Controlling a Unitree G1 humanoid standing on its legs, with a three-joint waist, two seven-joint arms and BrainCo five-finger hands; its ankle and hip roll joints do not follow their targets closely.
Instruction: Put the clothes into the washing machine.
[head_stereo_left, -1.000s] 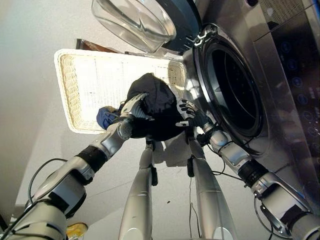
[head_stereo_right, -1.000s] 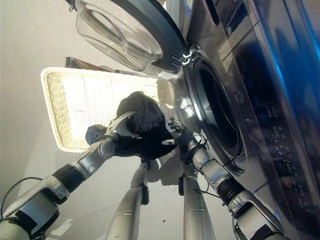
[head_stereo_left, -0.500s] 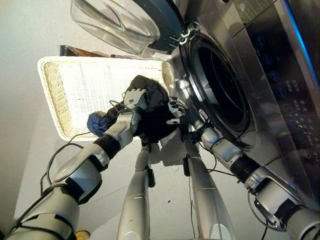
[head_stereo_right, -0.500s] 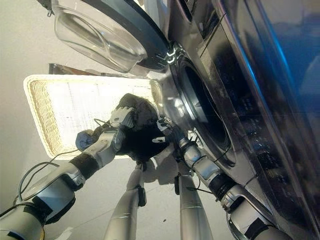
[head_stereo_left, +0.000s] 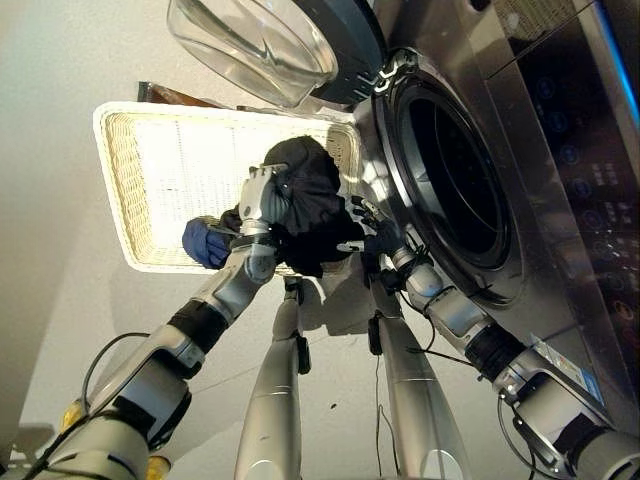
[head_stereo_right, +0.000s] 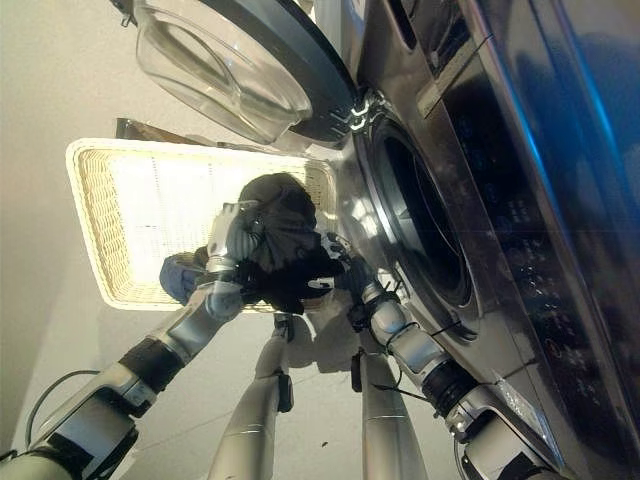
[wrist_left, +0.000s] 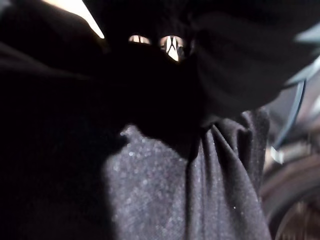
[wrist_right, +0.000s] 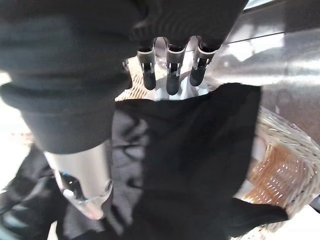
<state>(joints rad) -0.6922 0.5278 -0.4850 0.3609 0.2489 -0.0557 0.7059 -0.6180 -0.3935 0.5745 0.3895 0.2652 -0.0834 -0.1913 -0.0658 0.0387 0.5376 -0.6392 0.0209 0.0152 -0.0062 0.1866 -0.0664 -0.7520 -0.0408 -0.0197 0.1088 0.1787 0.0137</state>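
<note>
Dark garment (head_stereo_left: 305, 205) bundled at frame centre, just above the near edge of the wicker basket (head_stereo_left: 150, 160), left of the drum opening (head_stereo_left: 460, 190). Against one second ago: left hand (head_stereo_left: 262, 195) shifted up onto the bundle, fingers curled into cloth; right hand (head_stereo_left: 365, 228) pressed to its right flank, thumb and fingers (wrist_right: 167, 82) straddling fabric. Judged: load gathered, not yet in the drum. Right wrist view reveals basket weave beneath the cloth. Blue garment (head_stereo_left: 205, 242) lying at the basket's lower-left rim.

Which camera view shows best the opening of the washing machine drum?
The left eye view: the drum opening shows as a wide dark round with its rim whole. The right eye view shows the same opening at a steeper angle, so it looks narrower. The left wrist view shows dark cloth, and the right wrist view shows cloth and wicker basket.
</note>
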